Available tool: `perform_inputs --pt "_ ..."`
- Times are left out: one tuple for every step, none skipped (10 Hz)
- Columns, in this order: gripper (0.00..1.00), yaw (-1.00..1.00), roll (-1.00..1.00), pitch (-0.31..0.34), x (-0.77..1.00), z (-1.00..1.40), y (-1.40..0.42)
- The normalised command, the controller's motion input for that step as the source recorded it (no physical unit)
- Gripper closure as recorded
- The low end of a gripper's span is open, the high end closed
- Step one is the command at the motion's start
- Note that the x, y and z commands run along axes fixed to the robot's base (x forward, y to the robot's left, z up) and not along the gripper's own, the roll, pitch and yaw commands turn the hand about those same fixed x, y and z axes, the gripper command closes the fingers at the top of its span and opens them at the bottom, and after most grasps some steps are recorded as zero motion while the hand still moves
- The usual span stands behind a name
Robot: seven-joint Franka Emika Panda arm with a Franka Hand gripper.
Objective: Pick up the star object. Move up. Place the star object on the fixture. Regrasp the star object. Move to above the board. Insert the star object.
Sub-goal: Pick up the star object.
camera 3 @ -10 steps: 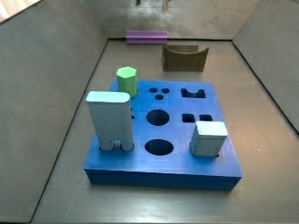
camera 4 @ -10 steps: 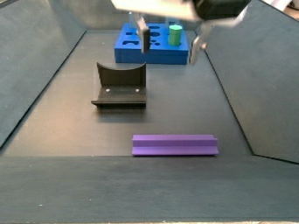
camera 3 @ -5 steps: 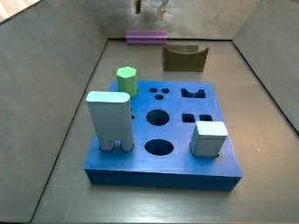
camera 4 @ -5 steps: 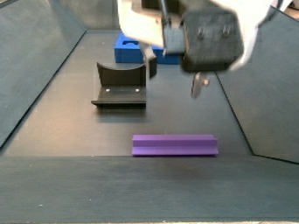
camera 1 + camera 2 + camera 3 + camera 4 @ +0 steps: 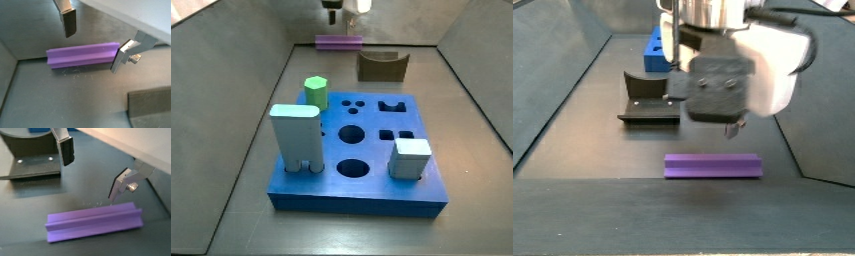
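Observation:
The star object is a slim purple ridged peg lying flat on the floor by the far wall [image 5: 338, 42], and it shows in the other side view [image 5: 712, 165] and in both wrist views [image 5: 83, 55] [image 5: 93, 222]. My gripper [image 5: 93, 42] hangs just above it, open and empty, also seen in the other wrist view [image 5: 93, 170] and both side views [image 5: 345, 10] [image 5: 727, 122]. One finger [image 5: 122, 57] is close to the peg's end. The dark fixture [image 5: 382, 66] [image 5: 649, 100] stands beside the peg. The blue board [image 5: 365, 185] lies further off.
On the board stand a green hexagonal peg [image 5: 315, 92], a tall pale blue-green block [image 5: 294, 135] and a small pale block [image 5: 412, 157]. Grey walls close in the floor on all sides. The fixture also shows in both wrist views [image 5: 150, 107] [image 5: 30, 158].
My gripper has come down and moved over the purple peg, staying open. The peg, fixture and board have not moved.

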Motion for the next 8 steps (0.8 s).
perform_inputs --pt "0.0 -0.61 -0.28 -0.19 0.15 -0.13 0.17" --pt "0.0 -0.58 -0.32 -0.213 0.17 -0.11 0.16" --pt "0.0 -0.64 -0.32 -0.211 0.19 -0.11 0.11" --pt "0.0 -0.75 -0.27 -0.16 0.22 -0.1 0.05" --pt "0.0 -0.87 -0.19 -0.081 0.18 -0.19 0.0" --pt "0.0 -0.93 -0.12 -0.027 0.16 -0.2 0.0" --pt "0.0 -0.93 -0.11 -0.021 0.16 -0.17 0.0" --pt "0.0 -0.93 -0.12 -0.024 0.16 -0.13 0.0"
